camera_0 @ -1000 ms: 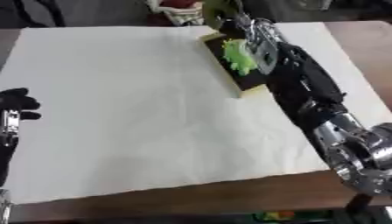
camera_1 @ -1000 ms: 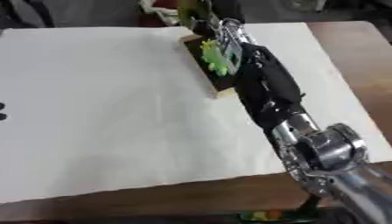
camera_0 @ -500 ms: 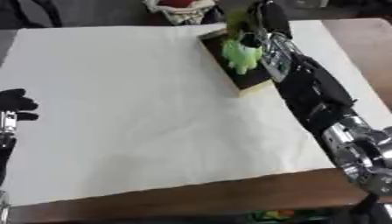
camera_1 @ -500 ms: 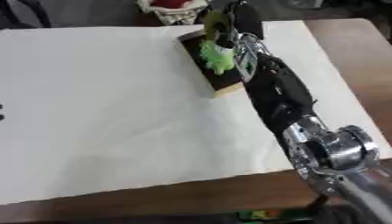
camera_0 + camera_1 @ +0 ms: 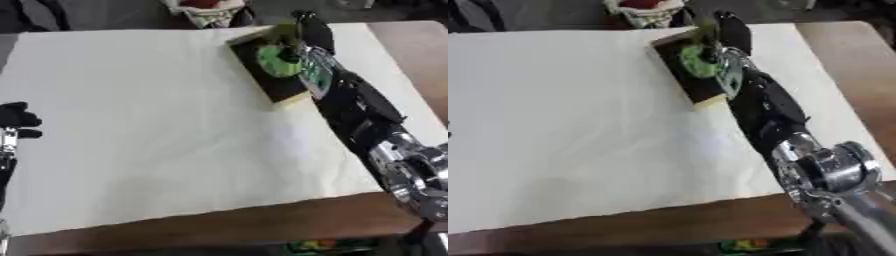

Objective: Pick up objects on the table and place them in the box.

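My right robot hand (image 5: 312, 31) reaches over the box (image 5: 269, 75) at the desk's (image 5: 219, 230) far side; its fingers I cannot tell. A green object (image 5: 280, 60) lies inside. The white cloth (image 5: 140, 125) is open. My left robot hand (image 5: 17, 120) is open at the left edge.

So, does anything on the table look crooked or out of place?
Only the box: it lies askew to the edges of the white cloth. The green object sits inside it, under the right hand. Nothing looks spilled.

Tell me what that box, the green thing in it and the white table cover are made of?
The box looks like pale wood: tan rim, dark inside. The green thing seems matte soft plastic or rubber, hard to tell. The white cover looks like cloth or paper, flat and dull.
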`<state>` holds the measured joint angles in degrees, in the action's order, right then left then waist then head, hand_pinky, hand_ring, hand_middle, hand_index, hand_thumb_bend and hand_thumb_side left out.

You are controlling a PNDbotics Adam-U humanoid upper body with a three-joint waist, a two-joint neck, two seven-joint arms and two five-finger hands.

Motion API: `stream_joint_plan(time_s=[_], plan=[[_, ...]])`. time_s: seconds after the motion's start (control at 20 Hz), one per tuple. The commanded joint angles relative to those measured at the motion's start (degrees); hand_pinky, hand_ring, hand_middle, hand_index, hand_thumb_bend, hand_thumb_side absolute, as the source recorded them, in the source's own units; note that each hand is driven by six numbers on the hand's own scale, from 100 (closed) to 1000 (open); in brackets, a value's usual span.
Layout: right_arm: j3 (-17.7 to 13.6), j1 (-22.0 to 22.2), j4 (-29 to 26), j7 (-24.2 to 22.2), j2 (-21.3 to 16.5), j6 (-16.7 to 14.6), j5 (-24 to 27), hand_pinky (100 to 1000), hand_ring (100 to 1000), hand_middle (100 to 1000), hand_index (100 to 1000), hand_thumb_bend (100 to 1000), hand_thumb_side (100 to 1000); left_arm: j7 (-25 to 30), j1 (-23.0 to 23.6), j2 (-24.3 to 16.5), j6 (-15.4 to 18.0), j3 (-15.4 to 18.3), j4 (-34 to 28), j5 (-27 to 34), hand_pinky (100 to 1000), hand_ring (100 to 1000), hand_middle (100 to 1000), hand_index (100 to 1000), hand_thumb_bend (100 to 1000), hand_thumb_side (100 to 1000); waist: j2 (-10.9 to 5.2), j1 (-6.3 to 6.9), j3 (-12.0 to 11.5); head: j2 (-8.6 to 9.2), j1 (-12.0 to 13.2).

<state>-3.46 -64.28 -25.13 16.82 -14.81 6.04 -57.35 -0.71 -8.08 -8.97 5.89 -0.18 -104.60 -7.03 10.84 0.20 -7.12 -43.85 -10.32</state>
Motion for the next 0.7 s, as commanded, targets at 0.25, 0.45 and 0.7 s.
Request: stream_joint_plan(time_s=[0.25, 0.45, 0.7], plan=[[0.96, -2.22, -5.96, -5.75, -1.23, -5.62, -1.55, 798, 840, 865, 947, 100, 514, -0.24, -0.40, -0.95, 0.05, 0.47, -1.16, -0.23, 602, 632, 561, 723, 100, 680, -0.81, 0.22, 0.20, -0.27, -0.10], [2.73, -2.91, -11.43, -7.49, -1.56, -8.98, -0.03, 793, 836, 858, 949, 100, 414, -0.32, -0.37, -1.00, 0.04, 0.53, -1.16, -0.25, 602, 632, 561, 723, 100, 679, -0.87, 0.29, 0.65, -0.27, 0.18], [7.89, -3.55, -19.22, -9.85, -2.65, -13.77, 4.47, 781, 819, 814, 946, 100, 175, -0.48, -0.17, -1.08, 0.04, 0.72, -1.16, -0.32, 602, 632, 561, 723, 100, 679, -1.16, 0.45, 1.68, -0.27, 0.80]])
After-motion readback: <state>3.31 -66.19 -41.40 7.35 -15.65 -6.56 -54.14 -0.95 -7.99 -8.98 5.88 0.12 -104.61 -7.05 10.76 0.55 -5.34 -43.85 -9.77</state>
